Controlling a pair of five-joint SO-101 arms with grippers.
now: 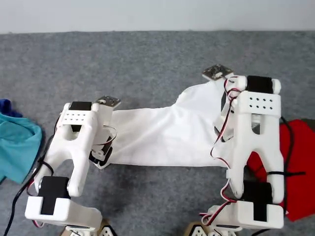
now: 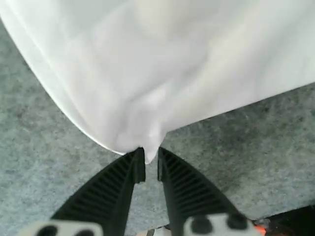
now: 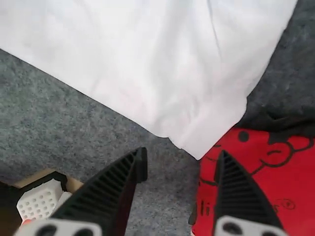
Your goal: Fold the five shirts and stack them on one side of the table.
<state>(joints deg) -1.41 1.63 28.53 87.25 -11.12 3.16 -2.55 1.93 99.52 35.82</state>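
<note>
High view: red shirt (image 1: 299, 167) touches white shirt (image 1: 162, 135).

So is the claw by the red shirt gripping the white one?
No, the right gripper is open, its fingers spread apart near a corner of the white shirt, with no cloth between them.

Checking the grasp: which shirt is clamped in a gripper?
The white shirt, mid-table, its edge pinched by the left gripper; the teal shirt and red shirt lie ungripped at the sides.
</note>
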